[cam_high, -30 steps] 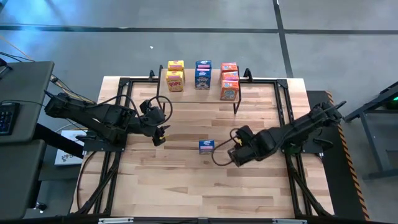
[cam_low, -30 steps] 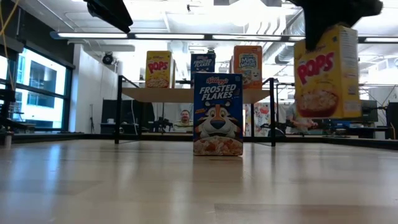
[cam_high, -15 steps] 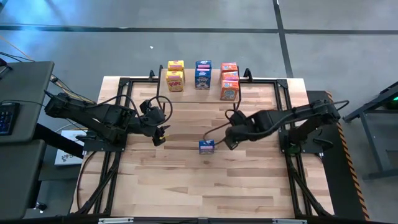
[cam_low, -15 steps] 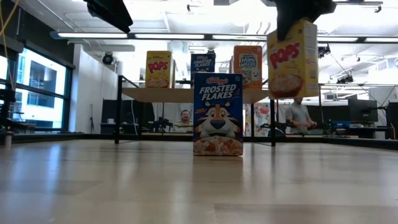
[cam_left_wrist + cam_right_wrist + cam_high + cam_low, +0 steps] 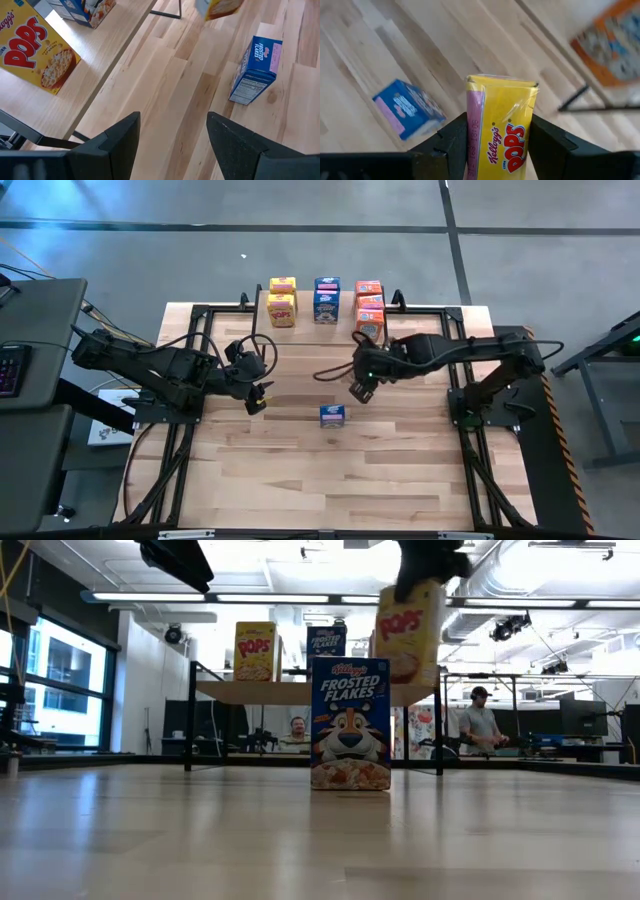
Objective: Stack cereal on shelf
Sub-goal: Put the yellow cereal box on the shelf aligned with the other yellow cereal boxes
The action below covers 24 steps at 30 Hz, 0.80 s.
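Observation:
My right gripper (image 5: 361, 388) is shut on a yellow Pops cereal box (image 5: 409, 632) and holds it in the air just in front of the shelf (image 5: 260, 692). A blue Frosted Flakes box (image 5: 333, 415) stands upright on its bottom end on the table's middle. On the shelf at the far edge stand yellow (image 5: 282, 307), blue (image 5: 326, 302) and orange (image 5: 369, 318) boxes. My left gripper (image 5: 172, 127) hangs open over the table's left half, with nothing between its fingers. My right gripper pinches the Pops box between its two fingers, on two opposite sides near its top end (image 5: 500, 150). The fingers (image 5: 451, 140) come from above, slanting down. The box hangs below them, clear of the table and a little tilted, its printed front toward the near edge (image 5: 409, 632).
A black metal frame (image 5: 200, 315) runs round the tabletop. The shelf's thin black legs (image 5: 190, 715) stand on the far part of the table. People (image 5: 480, 720) are in the room beyond. Bare wood lies between the blue box and the near edge.
My right gripper has carried the Pops box up and toward the far edge and the shelf, drifting toward the table's left but still to the right of the blue box. Its wrist has rolled, and the box has turned with it while staying clear of the table.

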Available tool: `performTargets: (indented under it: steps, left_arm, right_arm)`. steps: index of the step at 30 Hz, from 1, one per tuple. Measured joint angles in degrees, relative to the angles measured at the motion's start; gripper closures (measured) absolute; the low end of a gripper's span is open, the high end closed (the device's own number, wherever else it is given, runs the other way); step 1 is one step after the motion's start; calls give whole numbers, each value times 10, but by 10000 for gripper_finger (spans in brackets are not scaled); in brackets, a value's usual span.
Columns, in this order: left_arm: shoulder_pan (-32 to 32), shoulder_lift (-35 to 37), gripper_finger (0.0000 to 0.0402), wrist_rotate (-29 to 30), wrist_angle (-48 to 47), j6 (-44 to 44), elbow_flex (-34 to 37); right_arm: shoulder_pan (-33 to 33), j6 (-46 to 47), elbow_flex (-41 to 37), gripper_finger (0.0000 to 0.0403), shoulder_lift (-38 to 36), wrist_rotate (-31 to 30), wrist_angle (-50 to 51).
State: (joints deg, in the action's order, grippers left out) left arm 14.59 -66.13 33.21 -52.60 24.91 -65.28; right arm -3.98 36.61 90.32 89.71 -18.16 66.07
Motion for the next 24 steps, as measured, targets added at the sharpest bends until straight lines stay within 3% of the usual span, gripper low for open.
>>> performTargets:
  steps: [19,24]
  left_arm:
    - [0,0,181,0,0,0,0]
    - [0,0,181,0,0,0,0]
  right_arm:
    - [45,-348,-1,233,21,55,-194]
    - [60,-392,-1,233,45,94,-216]
